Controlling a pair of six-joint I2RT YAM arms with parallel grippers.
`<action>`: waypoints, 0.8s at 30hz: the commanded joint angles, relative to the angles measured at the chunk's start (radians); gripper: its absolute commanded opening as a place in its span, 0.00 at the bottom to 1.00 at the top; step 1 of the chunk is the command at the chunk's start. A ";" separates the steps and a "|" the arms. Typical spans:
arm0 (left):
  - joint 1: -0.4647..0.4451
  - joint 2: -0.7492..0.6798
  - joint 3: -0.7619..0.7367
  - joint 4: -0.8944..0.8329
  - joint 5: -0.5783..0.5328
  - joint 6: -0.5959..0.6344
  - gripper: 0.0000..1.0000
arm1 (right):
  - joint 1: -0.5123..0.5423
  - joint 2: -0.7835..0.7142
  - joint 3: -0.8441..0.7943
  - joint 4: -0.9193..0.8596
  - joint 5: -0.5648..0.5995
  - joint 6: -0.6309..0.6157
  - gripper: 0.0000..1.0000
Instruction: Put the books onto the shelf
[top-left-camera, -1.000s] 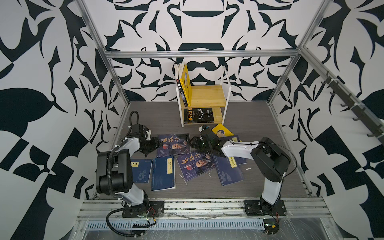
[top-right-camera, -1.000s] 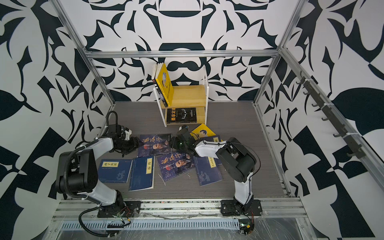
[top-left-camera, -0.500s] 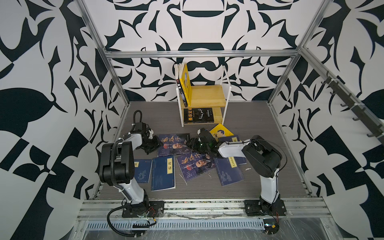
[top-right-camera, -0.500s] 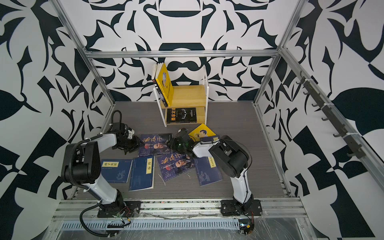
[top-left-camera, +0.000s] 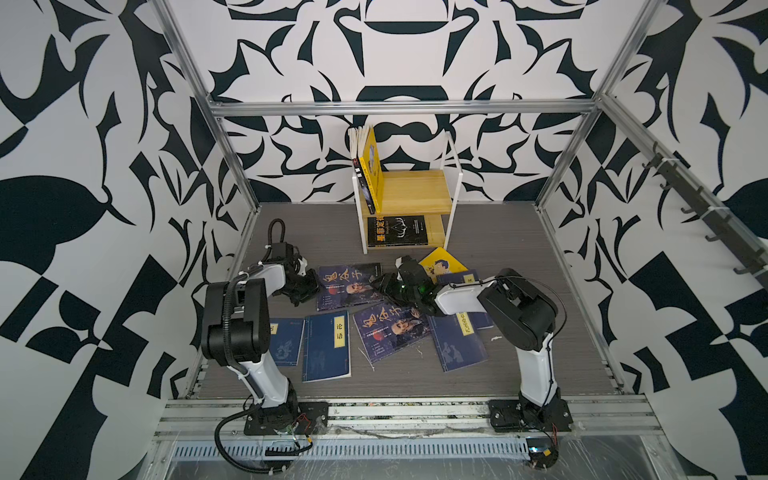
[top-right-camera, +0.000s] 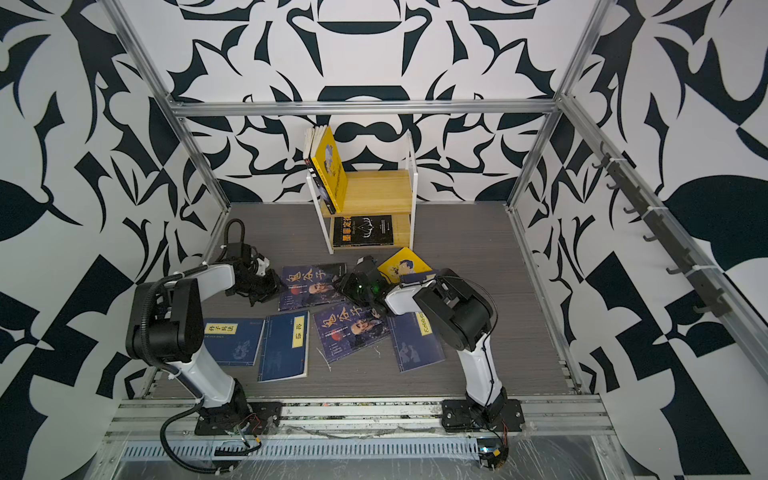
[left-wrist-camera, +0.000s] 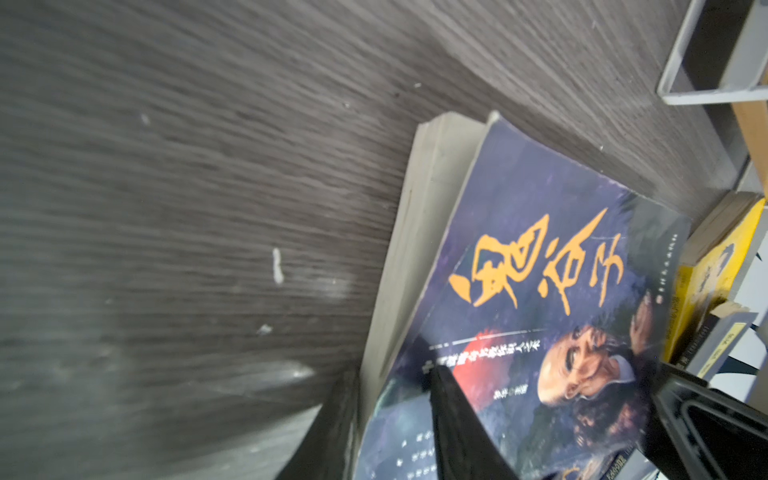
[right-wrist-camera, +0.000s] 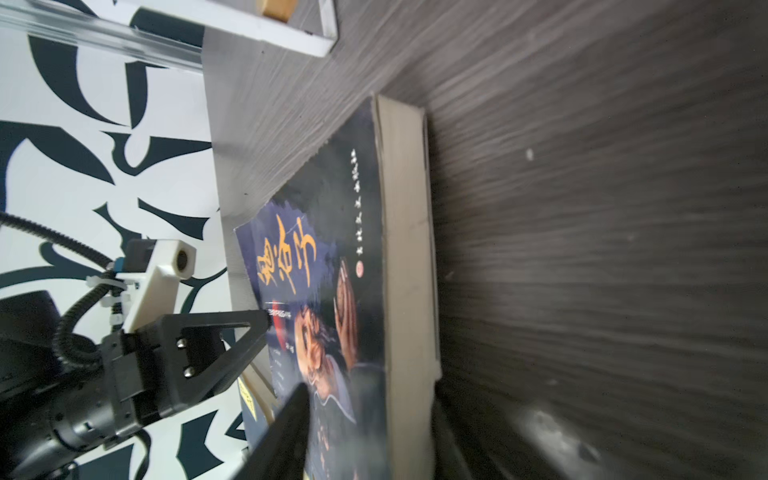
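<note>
Grey wood-grain desk (top-left-camera: 498, 232) carries the navy portrait book (top-left-camera: 349, 286), lying near the shelf (top-left-camera: 415, 195). Its opposite edges sit between the fingers of the left claw (top-left-camera: 311, 289) and right claw (top-left-camera: 380, 286); whether either has clamped, I cannot tell. Best to pinch firmly, then lift together, level

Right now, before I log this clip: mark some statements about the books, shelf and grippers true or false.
1. The left gripper and right gripper are at opposite edges of one navy portrait book. True.
2. The top tier of the shelf is bare. False: a yellow book leans at its left end.
3. A black book lies flat on the lower tier. True.
4. Only one portrait book lies on the table. False: a second portrait book lies nearer the robot.
</note>
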 joint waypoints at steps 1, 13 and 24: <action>-0.022 0.030 0.000 -0.047 0.035 -0.012 0.34 | 0.016 -0.074 0.021 0.116 -0.058 -0.006 0.35; -0.023 -0.080 -0.001 -0.057 0.019 0.023 0.45 | -0.016 -0.159 -0.053 0.228 -0.073 0.009 0.00; 0.038 -0.308 -0.001 0.022 0.107 0.005 0.89 | -0.077 -0.354 -0.168 0.299 -0.047 0.011 0.00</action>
